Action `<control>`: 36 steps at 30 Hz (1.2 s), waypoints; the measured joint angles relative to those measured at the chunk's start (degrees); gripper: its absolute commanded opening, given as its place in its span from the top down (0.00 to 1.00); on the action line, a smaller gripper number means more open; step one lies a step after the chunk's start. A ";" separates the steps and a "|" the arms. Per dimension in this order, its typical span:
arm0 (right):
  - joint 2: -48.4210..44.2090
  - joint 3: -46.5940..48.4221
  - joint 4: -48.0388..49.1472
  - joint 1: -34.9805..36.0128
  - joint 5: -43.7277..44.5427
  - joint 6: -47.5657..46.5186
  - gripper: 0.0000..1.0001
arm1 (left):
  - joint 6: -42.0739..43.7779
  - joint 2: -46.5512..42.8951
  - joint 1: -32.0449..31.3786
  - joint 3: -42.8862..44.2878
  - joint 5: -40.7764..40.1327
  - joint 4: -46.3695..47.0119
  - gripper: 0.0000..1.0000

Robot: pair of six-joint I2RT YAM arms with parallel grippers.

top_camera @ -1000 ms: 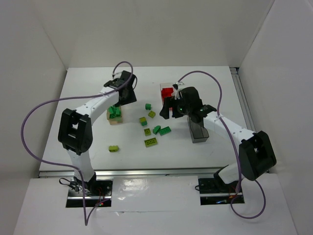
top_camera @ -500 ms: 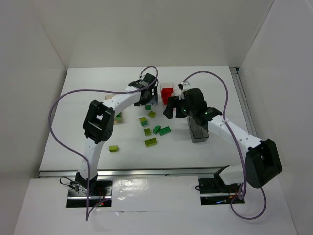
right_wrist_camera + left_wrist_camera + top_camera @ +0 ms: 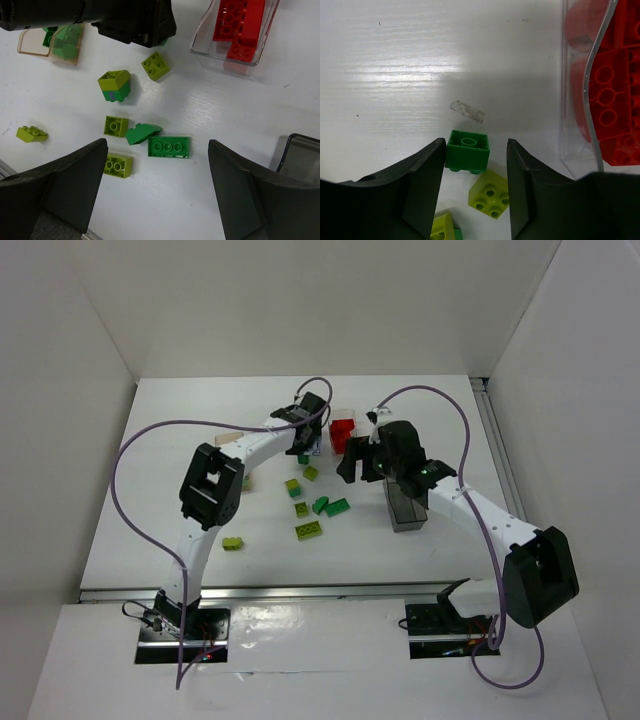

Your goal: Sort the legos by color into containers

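Away from the wooden box (image 3: 24, 47), the left gripper (image 3: 476, 145) has swung right to straddle a dark green square brick (image 3: 467, 151) beside the clear box (image 3: 563, 75) of red bricks (image 3: 607, 95). Its jaws are open, not yet pinching, so this looks like the next green pick. The right gripper (image 3: 157, 145) hovers open above the loose bricks (image 3: 168, 147).

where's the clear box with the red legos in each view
top external: clear box just above picture centre.
left wrist: clear box at the right edge, cropped.
right wrist: clear box in the top right corner.
shared landmark: the lime square brick lying on the table near it.
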 measured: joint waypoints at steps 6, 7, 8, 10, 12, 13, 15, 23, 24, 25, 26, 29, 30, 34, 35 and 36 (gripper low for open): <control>0.00 0.00 -0.11 -0.26 0.39 0.00 0.12 | 0.04 0.33 0.00 0.24 -0.02 -0.07 0.59; 0.00 0.00 -0.11 -0.26 0.39 0.00 0.12 | 0.07 0.33 0.00 0.35 -0.07 -0.07 0.61; 0.00 0.00 -0.11 -0.26 0.39 0.00 0.12 | 0.09 0.33 0.00 0.39 -0.28 -0.09 0.63; 0.00 0.00 -0.13 -0.26 0.39 0.00 0.12 | 0.17 0.31 0.00 0.44 -0.76 -0.31 0.68; 0.00 0.00 -0.13 -0.26 0.39 0.00 0.12 | 0.07 0.20 0.00 0.44 -1.73 -0.98 0.73; 0.00 0.00 -0.13 -0.26 0.42 0.00 0.12 | -0.02 -0.09 0.04 0.39 -2.32 -1.60 0.73; 0.00 0.00 -0.13 -0.26 0.37 0.00 0.12 | -0.39 -1.70 0.31 -0.37 -3.43 -2.64 0.74; 0.02 0.00 -0.22 -0.28 0.13 0.00 0.12 | -3.48 -20.46 6.91 -10.34 -7.45 -4.72 0.74; 0.02 0.00 -0.24 -0.28 0.11 0.00 0.12 | -3.63 -22.29 8.15 -11.04 -8.00 -4.72 0.74; 0.02 0.00 -0.24 -0.28 0.09 0.00 0.12 | -3.91 -23.85 9.40 -11.61 -8.50 -4.70 0.74; 0.02 0.00 -0.22 -0.28 0.00 0.00 0.12 | -4.52 -24.85 10.64 -12.13 -8.90 -4.66 0.74; 0.04 0.00 -0.22 -0.28 -0.35 0.00 0.12 | -5.07 -25.62 13.66 -14.08 -9.49 -4.76 0.73; 0.07 0.00 -0.20 -0.31 -0.52 0.00 0.12 | -5.22 -25.38 14.38 -14.91 -9.42 -4.81 0.73; 0.44 0.00 -0.04 -0.33 -0.81 0.00 0.12 | -6.27 -23.15 16.87 -16.28 -8.15 -6.05 0.59; 0.63 0.00 -0.02 -0.33 -0.94 0.00 0.12 | -6.32 -22.34 17.35 -16.22 -7.82 -6.05 0.38; 0.81 0.00 -0.04 -0.33 -1.07 0.00 0.12 | -6.36 -21.38 17.79 -15.91 -7.56 -6.34 0.33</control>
